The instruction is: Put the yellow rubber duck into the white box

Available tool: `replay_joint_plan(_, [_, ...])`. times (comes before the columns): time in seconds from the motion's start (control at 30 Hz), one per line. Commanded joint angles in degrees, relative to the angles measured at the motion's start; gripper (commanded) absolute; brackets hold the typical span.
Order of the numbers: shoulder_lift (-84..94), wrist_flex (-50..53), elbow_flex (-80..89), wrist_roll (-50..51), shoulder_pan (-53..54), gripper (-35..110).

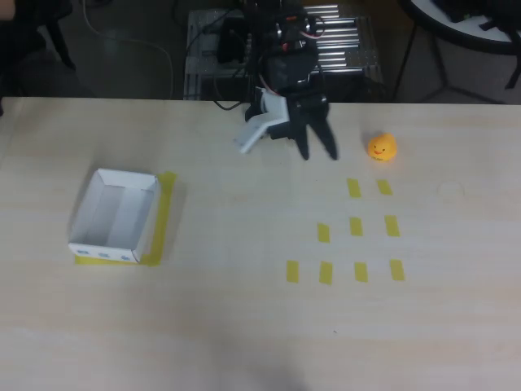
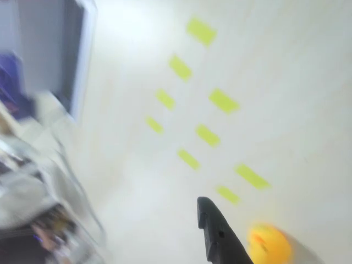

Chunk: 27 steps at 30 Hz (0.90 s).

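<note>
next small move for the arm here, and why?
Probably swing the tool to the right in the overhead view, toward the yellow rubber duck. Its fingers are spread and hold nothing; the duck sits on the table just beside them, far from the white box.

overhead: looks down, far | wrist: low, close, tilted | shared: tape strips

Overhead evenly lit, soft; wrist pic motion-blurred, overexposed.

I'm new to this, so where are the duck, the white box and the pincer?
yellow rubber duck (image 1: 381,147): overhead view, middle of its body.
white box (image 1: 85,218): overhead view, its left wall.
pincer (image 1: 320,153): overhead view, midway between its dark fingertips.
</note>
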Motion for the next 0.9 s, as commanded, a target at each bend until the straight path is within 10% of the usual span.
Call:
replay_joint_plan(0.0, [-5.8, 7.1, -11.3, -2.0, -12.4, 57])
replay_joint_plan(0.87, [-31.3, 5.4, -6.6, 1.1, -44.3, 45])
